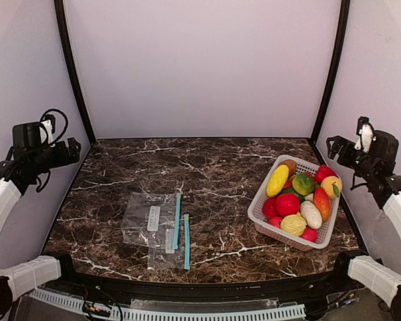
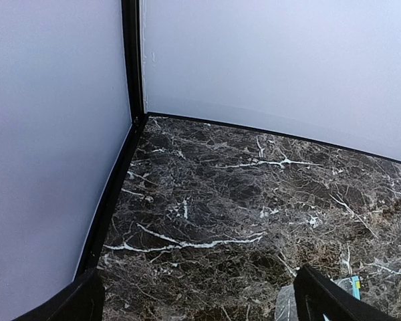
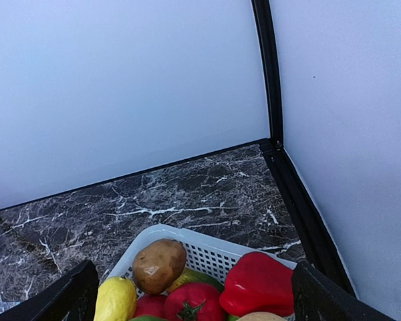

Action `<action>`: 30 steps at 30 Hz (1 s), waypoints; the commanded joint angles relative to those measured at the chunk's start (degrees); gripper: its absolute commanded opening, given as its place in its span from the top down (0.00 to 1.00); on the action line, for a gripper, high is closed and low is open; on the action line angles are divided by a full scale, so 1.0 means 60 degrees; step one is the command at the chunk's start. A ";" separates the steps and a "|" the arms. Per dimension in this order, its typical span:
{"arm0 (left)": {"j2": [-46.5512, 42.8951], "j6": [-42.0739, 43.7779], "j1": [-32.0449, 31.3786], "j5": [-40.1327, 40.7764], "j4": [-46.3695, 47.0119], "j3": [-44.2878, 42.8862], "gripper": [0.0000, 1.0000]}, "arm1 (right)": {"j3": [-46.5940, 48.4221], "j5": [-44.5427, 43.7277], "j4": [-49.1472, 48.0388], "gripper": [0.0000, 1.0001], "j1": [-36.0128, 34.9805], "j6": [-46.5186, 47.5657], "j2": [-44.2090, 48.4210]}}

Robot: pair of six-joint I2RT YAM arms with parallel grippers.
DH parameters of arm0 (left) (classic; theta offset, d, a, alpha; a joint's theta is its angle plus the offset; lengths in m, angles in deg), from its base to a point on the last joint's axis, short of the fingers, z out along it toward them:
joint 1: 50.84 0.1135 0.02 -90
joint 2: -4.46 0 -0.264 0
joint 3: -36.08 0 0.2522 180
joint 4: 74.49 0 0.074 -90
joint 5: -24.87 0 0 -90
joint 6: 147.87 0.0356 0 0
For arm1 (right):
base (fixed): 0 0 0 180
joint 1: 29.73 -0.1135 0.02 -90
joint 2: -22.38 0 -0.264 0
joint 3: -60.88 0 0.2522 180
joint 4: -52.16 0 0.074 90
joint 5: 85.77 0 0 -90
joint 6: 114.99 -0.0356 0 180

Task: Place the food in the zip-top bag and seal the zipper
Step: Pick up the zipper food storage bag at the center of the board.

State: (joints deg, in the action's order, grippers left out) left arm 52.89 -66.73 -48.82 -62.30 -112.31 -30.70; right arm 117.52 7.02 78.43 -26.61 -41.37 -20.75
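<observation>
my left gripper (image 1: 72,151) and right gripper (image 1: 335,146) hang spread wide, holding nothing. the food (image 1: 287,204) sits heaped in the white basket (image 1: 279,234) at right of frame; the zip-top bag (image 1: 150,219) lies flat lower left of centre. two bags seem to overlap, so i might lift both.

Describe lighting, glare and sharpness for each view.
Top external: soft, even light, hardly any shadow around the basket, pale sheen on the zip-top bags. Left wrist: marble table sharp, left gripper's fingers dark at the bottom corners. Right wrist: potato crisp, small glint on the red pepper.
</observation>
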 commanded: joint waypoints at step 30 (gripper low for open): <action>0.1444 -0.1717 -0.1201 -0.3669 -0.0534 0.0588 0.03 | 0.0527 0.1958 -0.0274 0.01 -0.0627 -0.0013 -0.0983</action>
State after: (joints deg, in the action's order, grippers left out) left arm 59.75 -73.39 -52.58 -77.45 -117.07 -30.66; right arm 118.54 15.24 75.79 -27.79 -42.64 -25.80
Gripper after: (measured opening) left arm 0.974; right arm 0.986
